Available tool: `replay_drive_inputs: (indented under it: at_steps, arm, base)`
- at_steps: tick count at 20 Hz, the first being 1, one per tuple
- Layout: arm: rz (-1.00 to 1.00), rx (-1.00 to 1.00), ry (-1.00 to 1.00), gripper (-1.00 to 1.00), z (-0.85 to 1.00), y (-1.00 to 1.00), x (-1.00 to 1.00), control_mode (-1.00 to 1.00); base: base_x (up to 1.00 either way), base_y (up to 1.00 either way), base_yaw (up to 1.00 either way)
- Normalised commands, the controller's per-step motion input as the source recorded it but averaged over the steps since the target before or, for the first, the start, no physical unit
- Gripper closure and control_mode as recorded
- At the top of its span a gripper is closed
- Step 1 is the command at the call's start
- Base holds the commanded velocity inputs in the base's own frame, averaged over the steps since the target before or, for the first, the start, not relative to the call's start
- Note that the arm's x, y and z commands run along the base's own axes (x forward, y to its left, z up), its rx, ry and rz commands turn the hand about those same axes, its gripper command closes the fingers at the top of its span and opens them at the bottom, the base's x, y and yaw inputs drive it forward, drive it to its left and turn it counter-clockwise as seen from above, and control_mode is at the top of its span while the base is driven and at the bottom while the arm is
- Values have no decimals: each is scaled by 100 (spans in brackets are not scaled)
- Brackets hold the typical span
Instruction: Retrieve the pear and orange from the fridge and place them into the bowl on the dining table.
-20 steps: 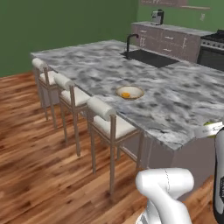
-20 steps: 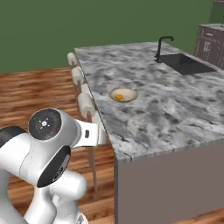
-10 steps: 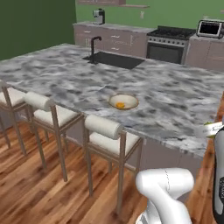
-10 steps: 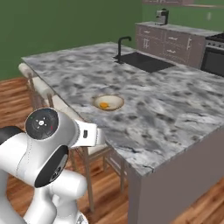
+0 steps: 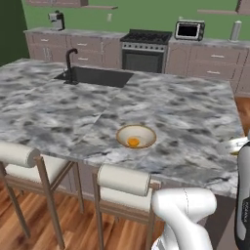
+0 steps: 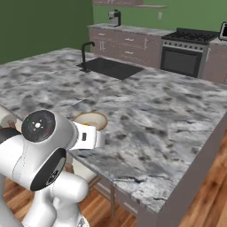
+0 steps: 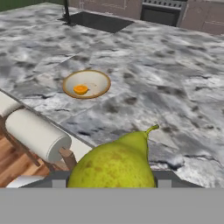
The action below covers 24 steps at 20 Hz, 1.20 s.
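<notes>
My gripper [image 7: 112, 180] is shut on the yellow-green pear [image 7: 114, 164], which hides most of the fingers. The pear hangs over the near edge of the dining table [image 7: 175, 87]. Ahead and to the left, the tan bowl [image 7: 86, 83] sits on the marbled top with the orange [image 7: 80, 89] lying inside it. From the left base camera, the bowl [image 5: 136, 136] with the orange [image 5: 133, 142] is near the table's front edge. In the right base view the bowl [image 6: 91, 119] is partly behind my arm. The fridge is out of view.
Two stools [image 5: 125, 181] [image 5: 17, 155] with cream backs stand against the near side of the table, and one backrest [image 7: 38, 133] lies just below the bowl. A sink with a dark tap [image 5: 97, 76] is set in the far side. A stove [image 5: 146, 46] and cabinets line the back wall.
The base has driven and turned, so the whole scene has swung. The table now faces me more squarely, with the bowl closer to the middle. The pear stays in my grip.
</notes>
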Motion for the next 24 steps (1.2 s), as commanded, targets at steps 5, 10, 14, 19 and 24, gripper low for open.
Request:
replay_drive_inputs:
  at_steps: [5,10,14,19,24]
  arm:
    - [0,0,0,100,0,0,0,100]
    - [0,0,0,100,0,0,0,100]
    - [-6,-1,6,100,-2,43,44,-100]
    - [0,0,8,100,0,66,63,-100]
    - [0,1,5,100,0,45,76,-100]
  base:
    - [100,11,-29]
    - [93,26,-25]
    - [16,9,-5]
    - [0,0,0]
    - [0,0,0]
